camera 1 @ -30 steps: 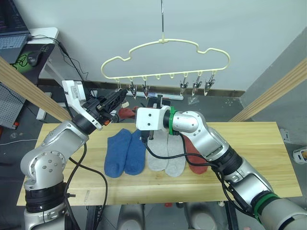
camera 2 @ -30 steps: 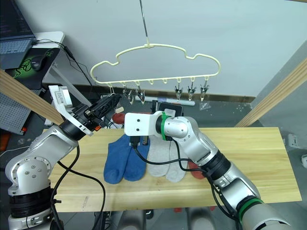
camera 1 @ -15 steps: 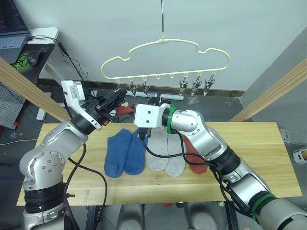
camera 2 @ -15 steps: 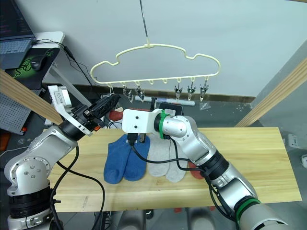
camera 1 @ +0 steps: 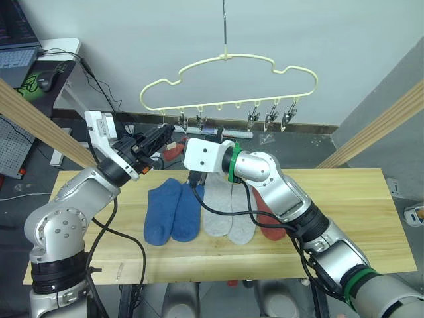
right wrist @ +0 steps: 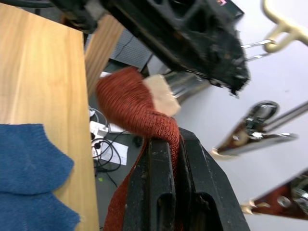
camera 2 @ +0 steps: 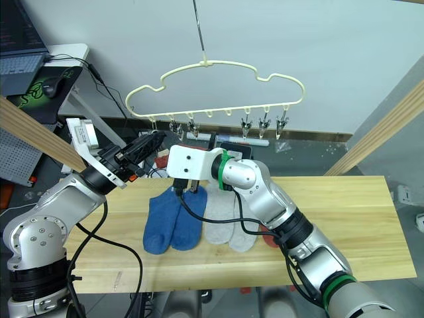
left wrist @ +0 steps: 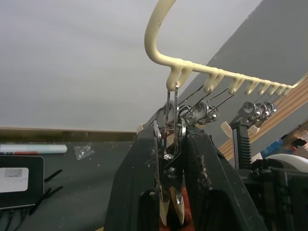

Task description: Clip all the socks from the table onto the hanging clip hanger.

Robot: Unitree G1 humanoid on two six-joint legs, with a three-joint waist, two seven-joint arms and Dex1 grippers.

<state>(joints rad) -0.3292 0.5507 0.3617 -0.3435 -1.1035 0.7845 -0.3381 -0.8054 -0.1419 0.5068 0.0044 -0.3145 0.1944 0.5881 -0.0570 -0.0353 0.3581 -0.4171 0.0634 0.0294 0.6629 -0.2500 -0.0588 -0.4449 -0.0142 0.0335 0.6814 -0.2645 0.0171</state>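
left gripper is squeezing the end clip on the clip hanger, jaws pressed around it. right gripper pinches a rust red sock by its cuff, lifted just beside that clip. the knit looks light, soft and floppy, so feed a doubled edge in. five socks lie on the table.

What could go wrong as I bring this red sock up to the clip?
The left end effector squeezes the end clip of the free-hanging clip hanger; a push could swing it and free the clip. The right end effector pinches only a fold of the red sock, so it may slip.
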